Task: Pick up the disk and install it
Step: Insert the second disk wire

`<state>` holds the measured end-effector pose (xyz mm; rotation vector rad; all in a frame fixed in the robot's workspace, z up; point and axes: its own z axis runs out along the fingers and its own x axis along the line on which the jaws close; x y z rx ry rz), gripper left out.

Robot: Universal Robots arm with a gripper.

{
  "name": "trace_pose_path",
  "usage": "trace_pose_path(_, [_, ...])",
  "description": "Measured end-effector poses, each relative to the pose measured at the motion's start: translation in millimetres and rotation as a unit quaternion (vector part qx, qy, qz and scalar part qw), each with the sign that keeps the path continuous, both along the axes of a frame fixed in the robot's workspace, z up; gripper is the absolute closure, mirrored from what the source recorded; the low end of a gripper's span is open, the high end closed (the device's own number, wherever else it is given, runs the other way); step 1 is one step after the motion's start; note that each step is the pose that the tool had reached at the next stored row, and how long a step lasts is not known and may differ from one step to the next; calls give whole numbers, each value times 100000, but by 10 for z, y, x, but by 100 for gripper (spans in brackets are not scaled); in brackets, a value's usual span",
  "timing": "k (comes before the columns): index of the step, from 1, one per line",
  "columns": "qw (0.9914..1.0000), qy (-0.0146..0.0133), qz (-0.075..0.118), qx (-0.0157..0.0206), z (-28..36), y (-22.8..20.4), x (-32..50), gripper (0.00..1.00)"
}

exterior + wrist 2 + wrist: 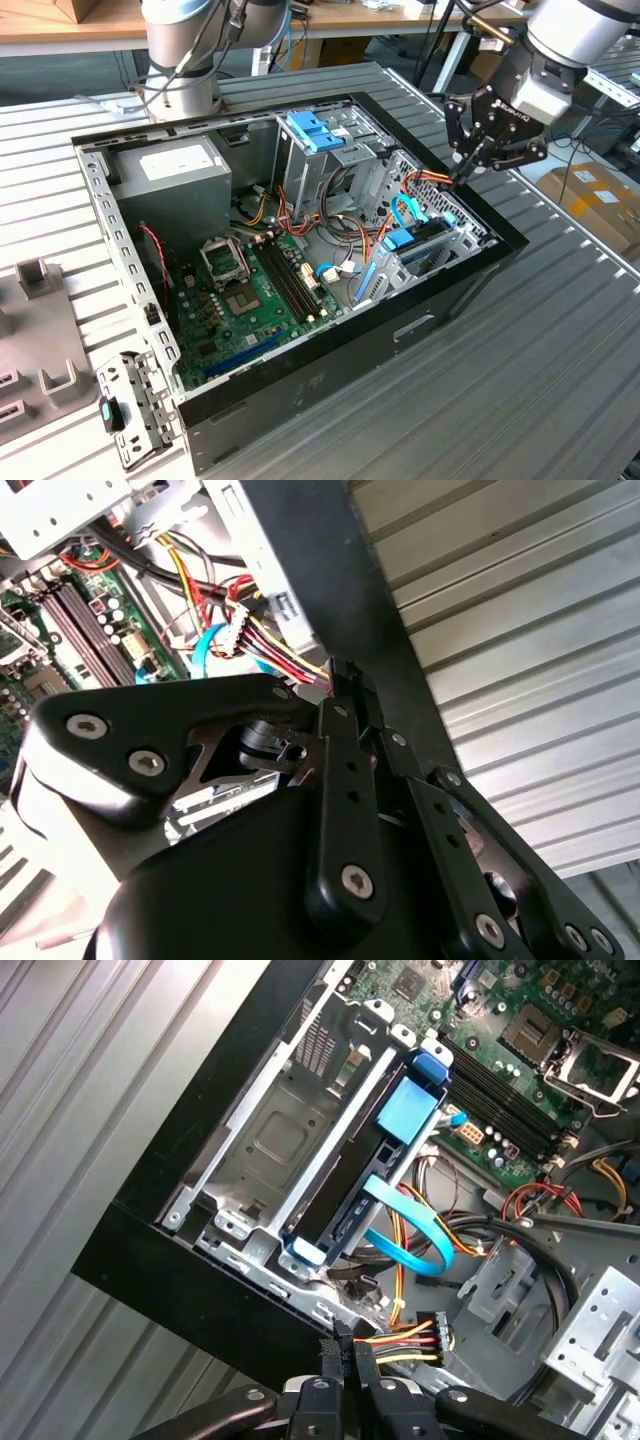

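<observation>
The disk [345,1200] stands on edge in the silver drive bay [270,1140] at the front corner of the open computer case [330,385], with blue rails along it and a blue tab at one end. In the exterior view the disk [420,240] sits low at the case's right end. My gripper [462,178] hovers above that end's rim. In both wrist views its fingertips meet on a bundle of red, yellow and black power wires [405,1338] ending in a black plug. My gripper [347,1352] is a short way from the disk; the gripper [345,675] pinches the wires [285,650].
A light-blue flat cable [425,1245] loops beside the bay. The motherboard [250,300], a grey box with a white sticker [170,165] and a blue-latched cage [315,130] fill the case. The arm's base [180,70] stands behind. Loose metal brackets [130,410] lie at the exterior view's left.
</observation>
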<state>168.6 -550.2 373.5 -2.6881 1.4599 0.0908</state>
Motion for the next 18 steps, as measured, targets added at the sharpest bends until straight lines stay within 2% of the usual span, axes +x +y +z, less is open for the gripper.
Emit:
trace_pose_path(12, [100000, -9, -214, -3, -22, -12, -242, 84])
trace_pose_path(15, [99977, -10, -2144, -4, -37, -13, -243, 84])
trace_pose_path(18, [99899, -12, -4493, -5, -50, -13, -243, 84])
